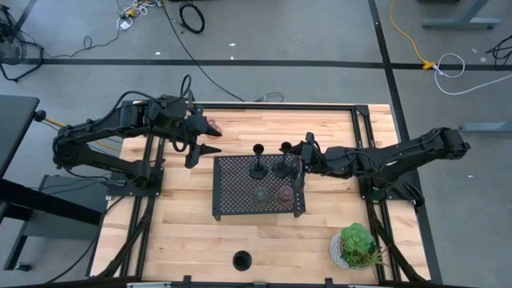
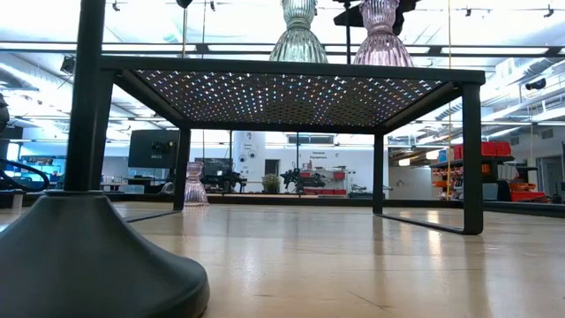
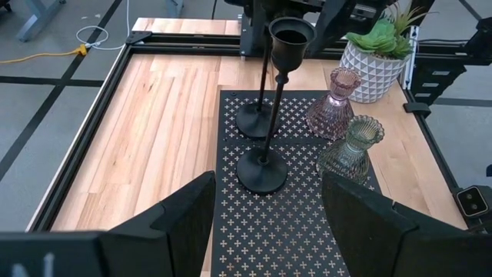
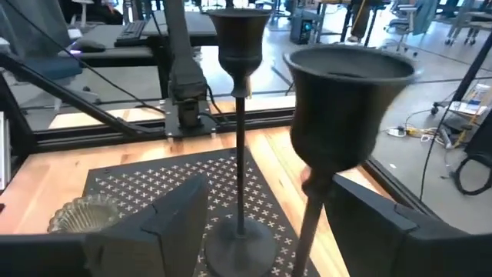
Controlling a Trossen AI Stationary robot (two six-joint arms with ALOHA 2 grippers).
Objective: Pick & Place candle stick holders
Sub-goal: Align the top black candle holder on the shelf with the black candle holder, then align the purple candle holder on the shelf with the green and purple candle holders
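The right gripper [image 1: 298, 164] stands open around a black candle stick holder [image 1: 285, 166] on the black tray [image 1: 232, 200], seemingly setting it beside another [image 1: 258, 165]; the next move calls for a clean retreat. The left gripper [image 1: 196, 146] hovers open and empty near the brownish glass holder [image 1: 213, 127] on the table [image 1: 176, 232].

The black perforated tray [image 1: 240, 192] is crowded along its right half: two black holders [image 1: 259, 164] and [image 1: 286, 162] stand at the far side, with the olive-green glass holder [image 1: 262, 196] and the pink one [image 1: 283, 195] just in front of them toward the near edge. The right gripper [image 1: 299, 166] sits close against that cluster, closing off its right side. The tray's left half is bare, as is the wooden table [image 1: 176, 232] to its left and front, broken only by a third black holder [image 1: 242, 260] near the front edge and the potted plant [image 1: 356, 246] at the front right corner.
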